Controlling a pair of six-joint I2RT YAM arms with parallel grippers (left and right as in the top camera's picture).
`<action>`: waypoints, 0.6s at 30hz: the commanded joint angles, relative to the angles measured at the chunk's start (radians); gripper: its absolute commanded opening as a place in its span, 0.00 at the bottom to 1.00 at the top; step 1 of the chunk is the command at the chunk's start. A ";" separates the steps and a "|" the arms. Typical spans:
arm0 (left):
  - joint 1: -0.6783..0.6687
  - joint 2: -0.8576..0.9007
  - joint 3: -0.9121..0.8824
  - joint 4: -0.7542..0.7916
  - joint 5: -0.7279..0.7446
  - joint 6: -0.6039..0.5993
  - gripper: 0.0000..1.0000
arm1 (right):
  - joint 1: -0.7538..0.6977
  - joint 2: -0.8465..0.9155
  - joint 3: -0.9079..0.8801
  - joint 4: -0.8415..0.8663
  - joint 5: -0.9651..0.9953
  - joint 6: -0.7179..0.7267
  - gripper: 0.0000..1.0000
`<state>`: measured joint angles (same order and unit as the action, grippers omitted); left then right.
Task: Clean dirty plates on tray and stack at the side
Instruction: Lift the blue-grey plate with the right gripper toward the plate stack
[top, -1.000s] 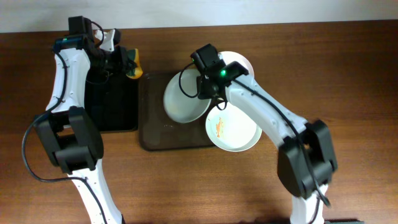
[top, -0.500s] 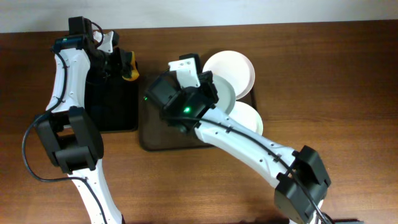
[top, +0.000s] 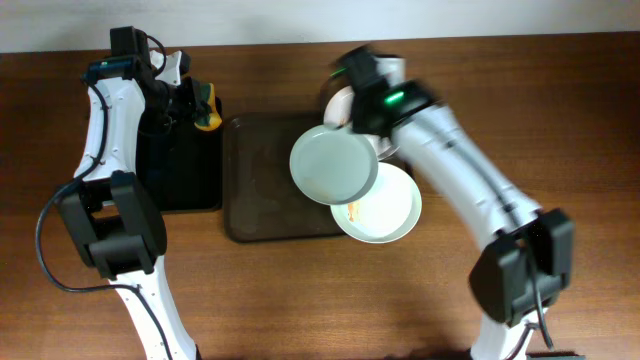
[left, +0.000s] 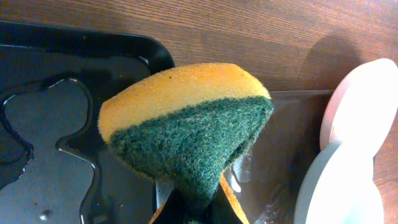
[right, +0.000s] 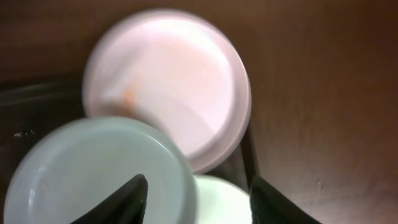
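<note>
overhead: just swung rightward, right end effector (right: 198, 183) now spread and empty, round white shallow plate (top: 335, 165) seemingly released over large dark brown rectangular tray (top: 255, 190), scrubbing still due.

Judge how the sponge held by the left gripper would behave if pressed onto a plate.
The sponge bows into a fold where the left gripper pinches it, so it is probably soft and would flatten under pressure. Its coarse green face likely drags rather than slides.

No legible text, label, brand, number or sign noted in any view: plates (top: 334, 165), tray (top: 262, 190), sponge (left: 186, 124), black bin (top: 190, 170) and worktop (top: 560, 120) all unmarked.
</note>
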<state>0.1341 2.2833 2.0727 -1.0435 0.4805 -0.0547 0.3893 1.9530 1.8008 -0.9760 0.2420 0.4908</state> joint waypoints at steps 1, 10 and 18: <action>-0.001 -0.039 0.018 0.002 -0.008 -0.012 0.01 | -0.171 0.002 0.015 -0.054 -0.465 0.011 0.57; -0.001 -0.037 0.006 0.002 -0.089 -0.012 0.01 | -0.278 0.138 -0.024 -0.065 -0.667 -0.174 0.56; -0.001 -0.037 0.006 0.002 -0.089 -0.013 0.01 | -0.224 0.207 -0.036 -0.052 -0.676 -0.199 0.55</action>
<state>0.1341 2.2833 2.0724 -1.0435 0.3985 -0.0574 0.1413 2.1300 1.7744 -1.0397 -0.4076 0.3168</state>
